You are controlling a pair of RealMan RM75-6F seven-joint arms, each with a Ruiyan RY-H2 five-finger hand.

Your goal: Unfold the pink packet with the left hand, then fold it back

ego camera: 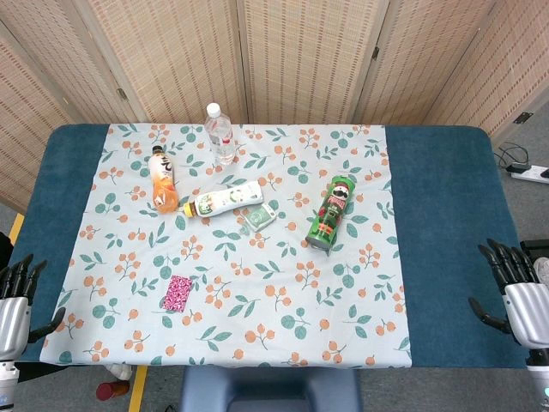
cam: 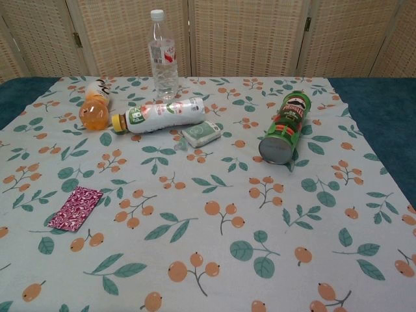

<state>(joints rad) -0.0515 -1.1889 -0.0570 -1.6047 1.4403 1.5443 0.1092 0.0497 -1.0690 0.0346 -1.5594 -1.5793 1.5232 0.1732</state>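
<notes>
Lying flat with its long axis seemingly angled toward the table's far right, the pink packet (ego camera: pixel 179 292) sits forward-right of the empty, spread-fingered left hand (ego camera: pixel 17 296), far nearer it than the equally spread right hand (ego camera: pixel 519 292).

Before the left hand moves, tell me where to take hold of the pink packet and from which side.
Take the pink packet by its near-left edge, coming down from above on the left hand's side. It lies flat on the floral cloth, thin, so probably only an edge offers the fingers a pinch. Nothing crowds it; the bottles and can lie farther back. Both hands hang off the table edges, holding nothing.
</notes>
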